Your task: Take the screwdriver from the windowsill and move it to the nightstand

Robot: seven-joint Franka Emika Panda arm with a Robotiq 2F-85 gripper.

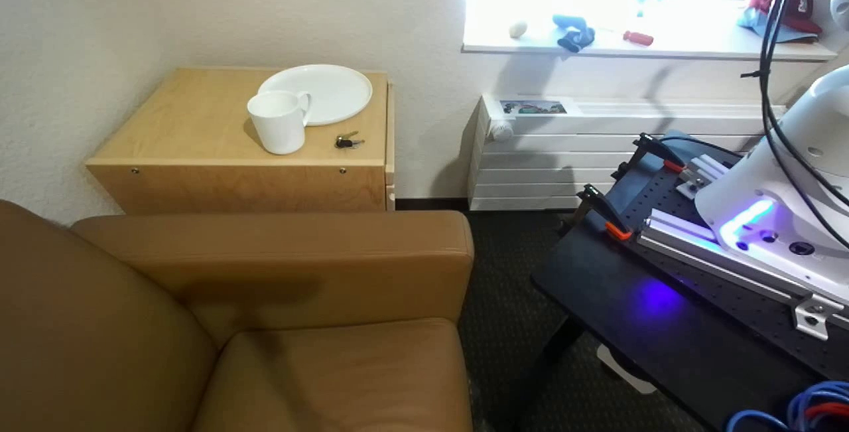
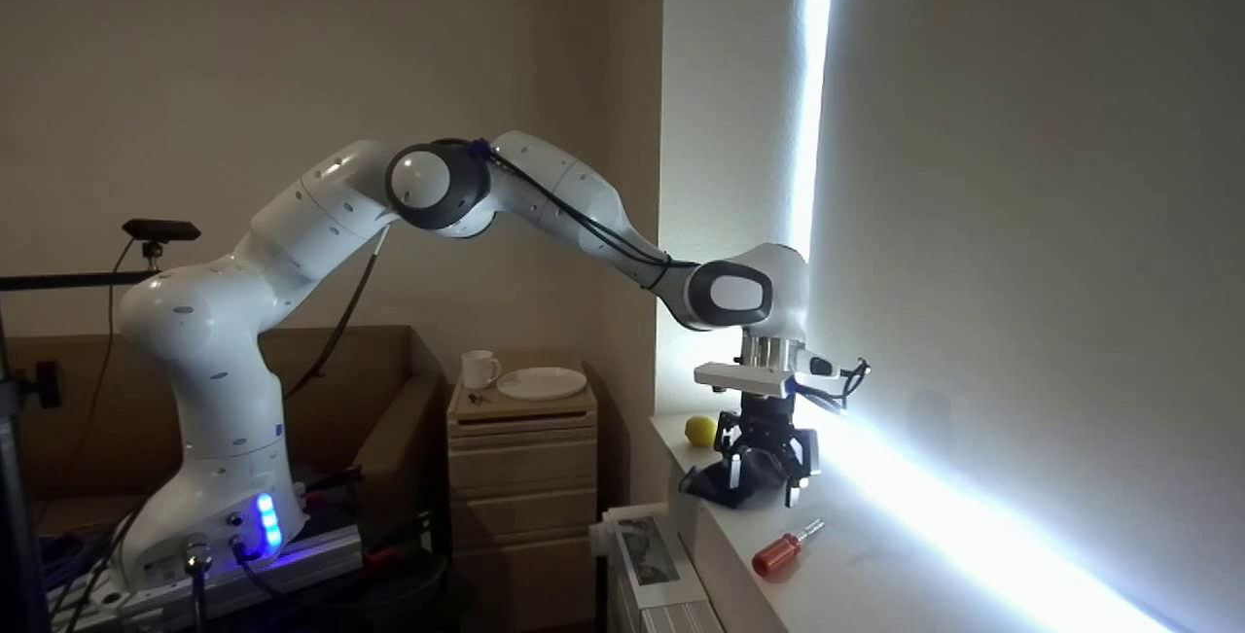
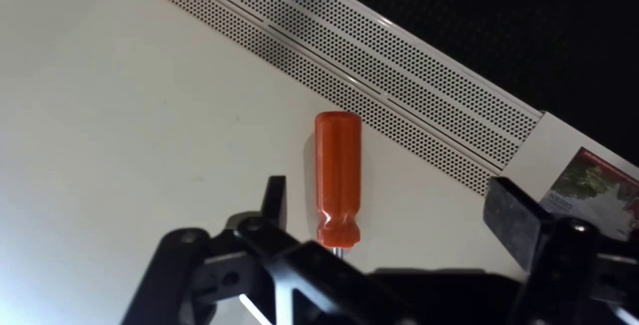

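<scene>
The screwdriver has a red handle and a metal shaft. It lies on the white windowsill (image 2: 875, 594) in both exterior views (image 1: 638, 38) (image 2: 780, 555). In the wrist view the screwdriver (image 3: 338, 180) points its handle away from the gripper, and most of its shaft is hidden behind a finger. My gripper (image 2: 765, 489) points down above the sill, apart from the screwdriver. In the wrist view the gripper (image 3: 392, 210) is wide open and empty, with the handle's shaft end nearer the left finger. The wooden nightstand (image 1: 199, 120) also shows in an exterior view (image 2: 522, 468).
A yellow lemon (image 2: 700, 431) and a dark blue object (image 1: 576, 34) lie on the sill; a cap (image 1: 789, 7) is at its far end. The nightstand bears a white mug (image 1: 278, 127), a plate (image 1: 331, 90) and keys (image 1: 348, 141). A radiator (image 1: 597, 143) stands below the sill.
</scene>
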